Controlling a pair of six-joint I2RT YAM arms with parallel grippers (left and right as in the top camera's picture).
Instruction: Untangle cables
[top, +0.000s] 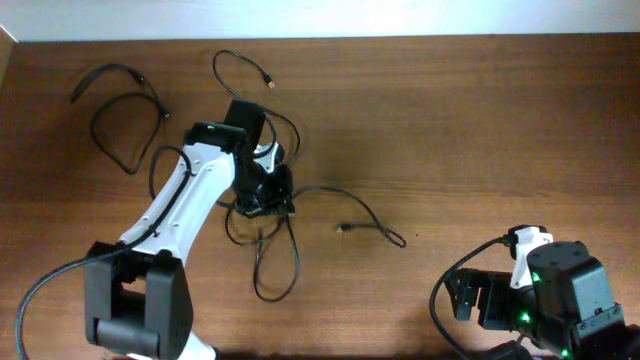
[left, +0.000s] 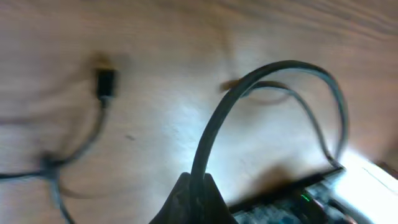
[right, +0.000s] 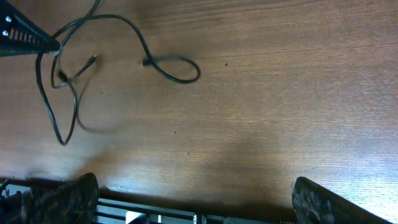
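Black cable (left: 208, 134) is pinched between the left gripper's (left: 189, 196) fingers, likely to be drawn from the tangle (top: 262, 228) beside them; the right gripper's (right: 196, 198) are spread, empty.

Overhead: left gripper (top: 262, 188) covers knot of cables (top: 250, 222); fingertips hidden, grip unreadable. Left arm (top: 135, 300) and right arm (top: 565, 300) cut by bottom edge. Plug ends too small to identify. Left wrist: frame blurred, plug (left: 106, 83) smeared, own fingers (left: 186, 202) mostly below edge. Right wrist: right gripper (right: 198, 198) fingers cropped at bottom.
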